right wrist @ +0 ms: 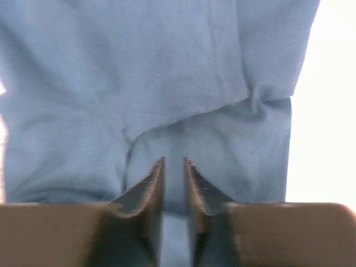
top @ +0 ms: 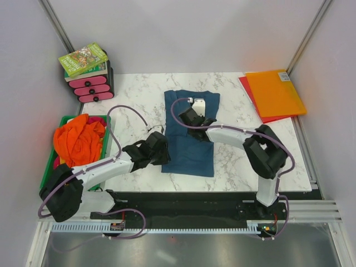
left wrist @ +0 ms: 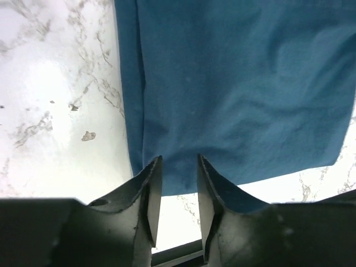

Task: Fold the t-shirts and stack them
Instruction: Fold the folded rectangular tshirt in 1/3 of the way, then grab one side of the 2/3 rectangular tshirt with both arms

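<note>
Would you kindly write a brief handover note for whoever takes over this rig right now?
Left end effector: open, at the near-left corner of the dark teal-blue cotton t-shirt. Right end effector: narrowly open, over its far part. That shirt lies flat on the white marble table, apparently folded into a long strip. Bright orange t-shirts sit crumpled in the green plastic bin. To do: finish folding the teal one, fold the orange ones, stack all.

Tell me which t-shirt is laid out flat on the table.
The dark teal-blue t-shirt, spread on the marble table at the centre. The orange t-shirts are bunched in a heap in the green bin at the left.
</note>
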### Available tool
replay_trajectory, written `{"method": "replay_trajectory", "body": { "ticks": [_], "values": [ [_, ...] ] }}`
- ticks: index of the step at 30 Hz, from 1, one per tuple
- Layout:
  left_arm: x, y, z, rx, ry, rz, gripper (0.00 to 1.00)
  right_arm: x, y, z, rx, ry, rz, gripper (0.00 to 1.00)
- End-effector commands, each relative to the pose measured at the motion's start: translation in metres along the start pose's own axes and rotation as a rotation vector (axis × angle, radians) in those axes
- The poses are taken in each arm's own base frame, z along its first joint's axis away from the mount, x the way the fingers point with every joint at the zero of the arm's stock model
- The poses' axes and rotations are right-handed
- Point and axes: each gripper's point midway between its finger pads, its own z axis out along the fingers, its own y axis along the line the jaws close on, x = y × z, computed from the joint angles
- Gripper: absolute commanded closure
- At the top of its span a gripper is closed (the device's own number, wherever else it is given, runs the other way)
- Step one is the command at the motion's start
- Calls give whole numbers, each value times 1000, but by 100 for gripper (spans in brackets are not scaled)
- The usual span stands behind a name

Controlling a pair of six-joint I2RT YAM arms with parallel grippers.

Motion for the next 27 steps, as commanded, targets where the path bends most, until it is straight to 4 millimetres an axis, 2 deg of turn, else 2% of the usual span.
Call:
{"method": "replay_trajectory", "body": {
  "ticks": [1,2,3,5,6,7,9,10,12,13,16,23,27],
  "values": [
    [-32,-9,-23,51,-153,-47,59,-78,6,-74,-110,-209,126,59],
    [-31,-7,-24,50,-156,-41,58,-77,3,-81,-110,-207,121,51],
    [-30,-6,-25,50,-153,-44,57,-76,-1,-94,-118,-202,116,48],
    [-20,1,-23,38,-129,-53,55,-52,-13,-97,-97,-160,105,44],
    [-15,3,-22,35,-115,-58,54,-44,-18,-107,-100,-151,99,44],
    [-4,9,-18,26,-84,-58,53,-19,-30,-104,-70,-119,95,44],
    [8,15,-13,15,-48,-76,52,1,-38,-113,-72,-107,102,44],
    [17,19,-10,6,-25,-78,52,25,-51,-109,-46,-74,86,44],
    [25,23,-5,-9,1,-79,52,41,-58,-116,-48,-66,129,44],
    [28,25,-3,-15,10,-78,52,58,-67,-115,-32,-47,120,45],
    [28,26,0,-15,-3,-76,51,73,-73,-121,-37,-51,139,45],
    [26,26,6,-24,-15,-80,50,82,-74,-128,-47,-55,127,46],
    [39,28,14,-32,42,-80,51,90,-77,-127,-42,-39,124,46]
  ]
}}
